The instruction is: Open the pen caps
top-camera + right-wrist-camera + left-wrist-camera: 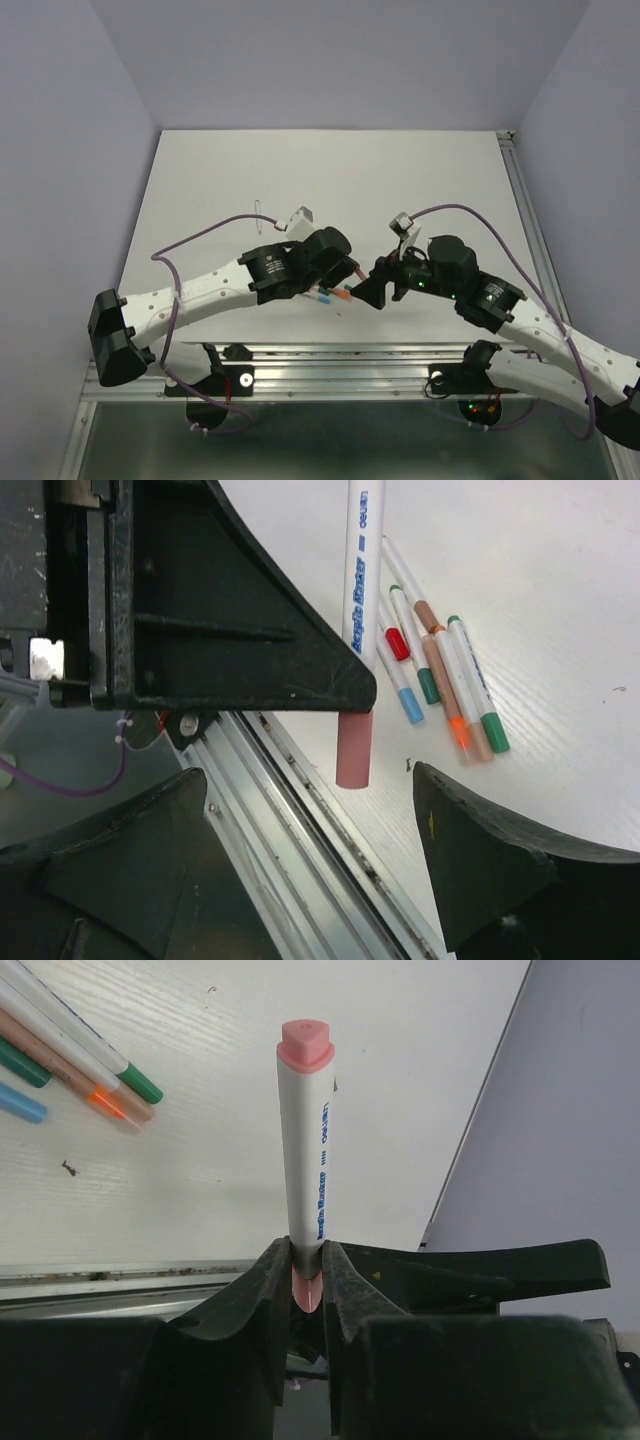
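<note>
My left gripper [305, 1252] [352, 272] is shut on a white pen [305, 1150] with a pink end plug, held above the table. The pen's pink cap [353, 750] pokes out below the left fingers [250, 630]; it also shows between them in the left wrist view [305, 1285]. My right gripper [310, 780] [372, 290] is open, with its jaws on either side of the pink cap and not touching it. Several capped pens [440, 680] [70, 1070] [330, 295] lie together on the white table, with red [397, 643], blue [410, 705], green [493, 730] and orange [458, 730] caps.
A metal rail [300, 820] [350, 360] runs along the table's near edge. A small dark speck [408, 765] lies near the pens. Grey walls [80, 130] close in the table on three sides.
</note>
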You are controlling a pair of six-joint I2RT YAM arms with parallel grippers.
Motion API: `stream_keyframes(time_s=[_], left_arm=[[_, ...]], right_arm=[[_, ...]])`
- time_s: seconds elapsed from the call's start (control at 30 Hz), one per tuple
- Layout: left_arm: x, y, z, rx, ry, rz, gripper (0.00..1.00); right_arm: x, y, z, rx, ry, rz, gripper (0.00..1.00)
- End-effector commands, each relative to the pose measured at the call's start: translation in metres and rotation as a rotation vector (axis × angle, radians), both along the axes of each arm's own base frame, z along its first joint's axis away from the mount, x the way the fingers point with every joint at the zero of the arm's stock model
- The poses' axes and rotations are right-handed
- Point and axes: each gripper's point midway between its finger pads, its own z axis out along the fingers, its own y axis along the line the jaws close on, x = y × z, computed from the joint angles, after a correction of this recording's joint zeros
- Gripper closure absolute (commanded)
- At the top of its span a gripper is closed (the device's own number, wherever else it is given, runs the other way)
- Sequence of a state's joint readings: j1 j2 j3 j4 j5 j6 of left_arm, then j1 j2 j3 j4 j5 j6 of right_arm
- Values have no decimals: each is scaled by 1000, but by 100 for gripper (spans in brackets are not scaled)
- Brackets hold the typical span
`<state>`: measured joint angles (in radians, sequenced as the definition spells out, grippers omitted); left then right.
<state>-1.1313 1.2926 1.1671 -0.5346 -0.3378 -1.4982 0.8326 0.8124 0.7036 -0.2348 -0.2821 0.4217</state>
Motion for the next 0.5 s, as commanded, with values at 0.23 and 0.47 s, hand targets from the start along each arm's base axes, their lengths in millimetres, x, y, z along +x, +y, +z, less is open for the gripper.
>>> stream_keyframes(time_s=[0.23, 0.47], left_arm=[[0, -7, 21, -76, -42, -20, 100], [1, -9, 22, -74, -46, -22, 100]], right_arm=[[29, 8, 23, 26, -107, -73, 30], [33, 5, 41, 106, -159, -114, 51]])
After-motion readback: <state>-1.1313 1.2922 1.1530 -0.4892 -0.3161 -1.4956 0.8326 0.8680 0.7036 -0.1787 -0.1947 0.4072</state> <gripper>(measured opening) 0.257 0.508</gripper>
